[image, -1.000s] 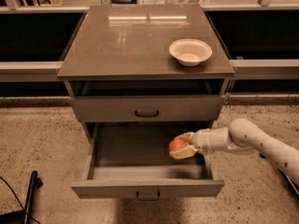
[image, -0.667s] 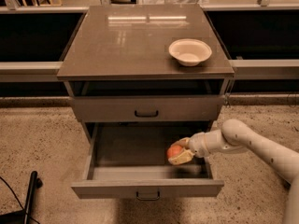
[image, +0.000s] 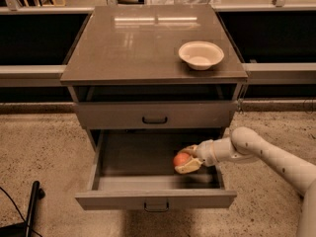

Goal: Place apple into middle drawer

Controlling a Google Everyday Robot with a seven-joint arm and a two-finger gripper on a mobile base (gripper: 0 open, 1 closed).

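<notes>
Inside the open wide grey middle drawer (image: 129,158), right side, white arm reaching in from the right, gripper (image: 187,160) clasping round red-orange apple (image: 179,159), shallow cream-white bowl (image: 201,55) empty on brown cabinet top (image: 133,43).

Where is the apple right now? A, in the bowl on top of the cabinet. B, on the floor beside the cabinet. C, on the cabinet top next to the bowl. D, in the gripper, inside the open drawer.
D: the gripper is closed around the apple within the pulled-out middle drawer, well below the bowl on the cabinet top.
</notes>
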